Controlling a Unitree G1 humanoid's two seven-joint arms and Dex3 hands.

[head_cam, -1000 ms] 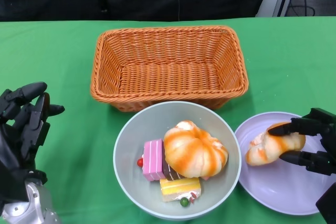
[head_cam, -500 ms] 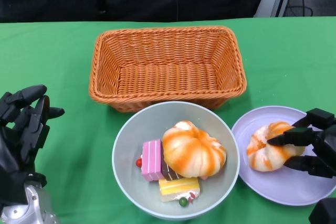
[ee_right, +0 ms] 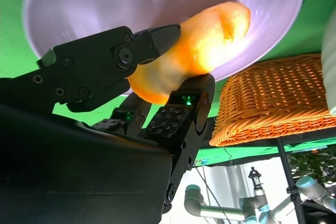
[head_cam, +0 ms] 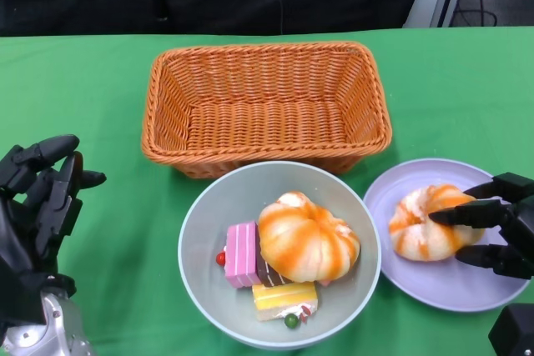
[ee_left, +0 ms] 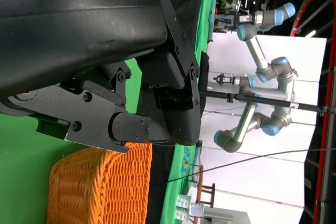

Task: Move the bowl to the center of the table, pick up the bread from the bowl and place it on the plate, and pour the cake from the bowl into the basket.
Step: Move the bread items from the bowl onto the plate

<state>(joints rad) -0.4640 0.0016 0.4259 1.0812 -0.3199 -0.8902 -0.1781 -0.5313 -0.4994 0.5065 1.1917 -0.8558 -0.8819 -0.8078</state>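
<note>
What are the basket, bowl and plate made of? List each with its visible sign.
Basket: woven wicker or a plastic imitation, orange, matte; the strand weave shows.
Bowl: smooth grey-green, probably plastic or ceramic; even surface, soft sheen.
Plate: smooth pale lilac, likely plastic; faint gloss.

Green table (head_cam: pixel 100 89) with basket (head_cam: pixel 265 106), bowl (head_cam: pixel 210 214) and plate (head_cam: pixel 442 285).

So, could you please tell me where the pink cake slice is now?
In the head view, the pink cake slice lies inside the grey bowl, left of the large orange-striped bread.
</note>
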